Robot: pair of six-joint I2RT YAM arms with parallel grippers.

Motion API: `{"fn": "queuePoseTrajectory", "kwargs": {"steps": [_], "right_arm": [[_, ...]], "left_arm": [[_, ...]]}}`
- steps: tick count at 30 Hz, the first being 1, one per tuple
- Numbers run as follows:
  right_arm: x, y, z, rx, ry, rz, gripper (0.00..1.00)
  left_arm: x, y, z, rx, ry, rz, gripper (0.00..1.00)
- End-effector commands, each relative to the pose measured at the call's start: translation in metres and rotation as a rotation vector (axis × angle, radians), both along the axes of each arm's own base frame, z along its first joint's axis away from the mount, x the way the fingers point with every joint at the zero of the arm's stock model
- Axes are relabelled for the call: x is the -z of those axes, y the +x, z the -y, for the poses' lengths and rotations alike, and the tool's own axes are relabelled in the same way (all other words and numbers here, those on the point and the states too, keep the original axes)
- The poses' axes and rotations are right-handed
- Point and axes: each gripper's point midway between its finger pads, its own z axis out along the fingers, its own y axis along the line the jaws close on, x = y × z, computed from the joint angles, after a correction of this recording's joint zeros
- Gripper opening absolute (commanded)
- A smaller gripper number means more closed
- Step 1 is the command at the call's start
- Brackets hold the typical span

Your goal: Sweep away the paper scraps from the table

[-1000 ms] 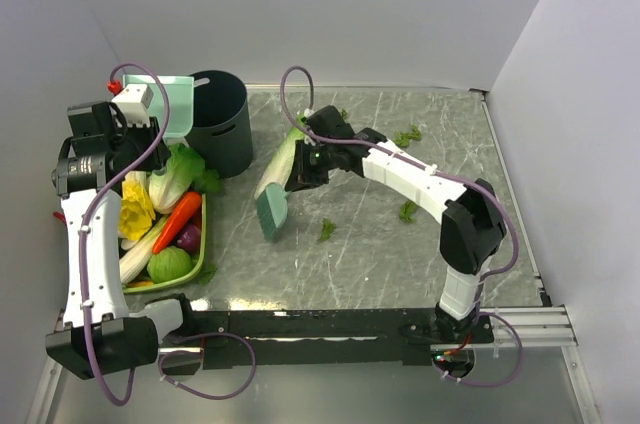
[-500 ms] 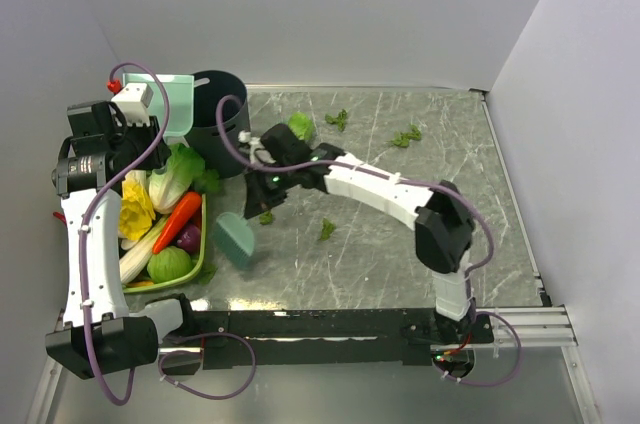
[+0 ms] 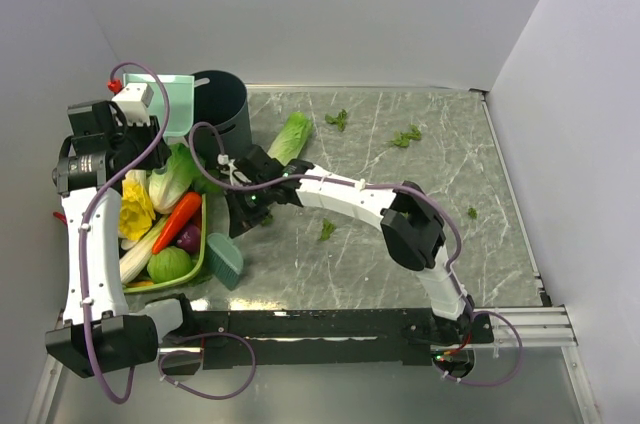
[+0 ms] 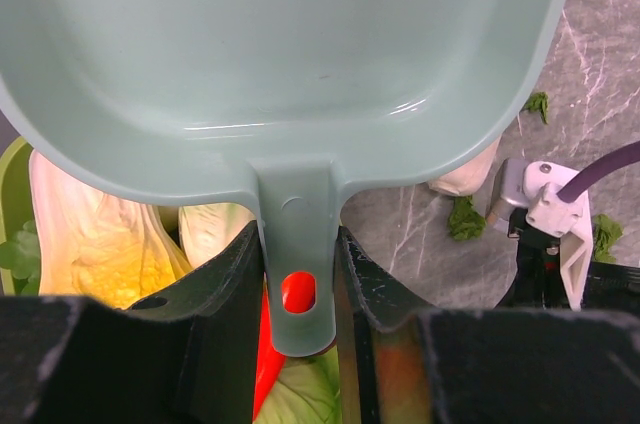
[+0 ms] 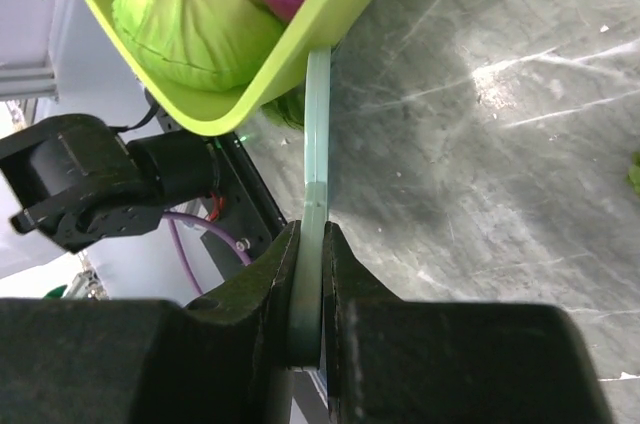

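Several dark-green paper scraps lie on the grey marbled table (image 3: 380, 254): one at mid-table (image 3: 326, 230), two near the back (image 3: 337, 119) (image 3: 405, 136), one to the right (image 3: 471, 212). My right gripper (image 3: 243, 216) (image 5: 310, 234) reaches far left and is shut on the thin handle of the teal brush (image 3: 225, 259) (image 5: 314, 144), whose head hangs by the tray's front corner. My left gripper (image 4: 300, 244) is shut on the handle of the teal dustpan (image 3: 175, 104) (image 4: 290, 54), held over the tray. More scraps (image 4: 465, 216) show beneath it.
A lime-green tray (image 3: 203, 244) (image 5: 300, 54) of vegetables sits at the table's left edge. A dark bin (image 3: 222, 119) stands at the back left, with a pale-green cabbage (image 3: 290, 137) lying next to it. White walls close in the back and right.
My right arm has swung left across the table with the brush, from the middle to the tray's front corner. The left arm and dustpan have stayed still.
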Motion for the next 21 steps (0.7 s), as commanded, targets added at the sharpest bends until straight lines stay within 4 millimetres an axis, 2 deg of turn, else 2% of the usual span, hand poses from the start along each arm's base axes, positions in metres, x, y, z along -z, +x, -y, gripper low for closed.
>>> {"fn": "queuePoseTrajectory", "kwargs": {"steps": [1, 3, 6, 8, 9, 10, 12, 14, 18, 20, 21], "right_arm": [[0.003, 0.016, 0.024, 0.111, -0.065, 0.021, 0.00], [-0.002, 0.030, 0.043, 0.168, -0.086, 0.045, 0.00], [-0.004, 0.046, 0.085, 0.197, -0.135, 0.095, 0.00], [-0.006, 0.054, 0.121, 0.212, -0.174, 0.125, 0.00], [0.001, 0.053, 0.137, 0.216, -0.194, 0.120, 0.00], [-0.021, 0.049, 0.144, 0.170, -0.135, 0.165, 0.00], [-0.037, 0.043, 0.149, 0.092, -0.076, 0.213, 0.00], [-0.055, 0.025, 0.145, -0.040, 0.001, 0.260, 0.00], [-0.067, 0.011, 0.126, -0.105, 0.081, 0.281, 0.00], [-0.067, 0.010, 0.118, -0.113, 0.083, 0.287, 0.00], [-0.074, 0.011, 0.111, -0.110, 0.097, 0.295, 0.00]], "left_arm": [[-0.019, 0.008, -0.001, 0.001, 0.001, 0.062, 0.01], [-0.020, 0.009, -0.001, 0.001, 0.002, 0.065, 0.01], [-0.023, 0.011, 0.002, 0.018, -0.004, 0.075, 0.01], [-0.028, 0.012, 0.005, 0.040, -0.009, 0.082, 0.01], [-0.029, 0.013, 0.006, 0.047, -0.011, 0.084, 0.01], [-0.034, 0.015, 0.007, 0.057, -0.012, 0.099, 0.01], [-0.036, 0.018, 0.007, 0.058, -0.010, 0.111, 0.01], [-0.038, 0.020, 0.007, 0.057, -0.009, 0.127, 0.01], [-0.042, 0.020, 0.008, 0.063, -0.011, 0.139, 0.01], [-0.044, 0.018, 0.010, 0.069, -0.014, 0.145, 0.01], [-0.044, 0.017, 0.011, 0.075, -0.013, 0.143, 0.01]]}}
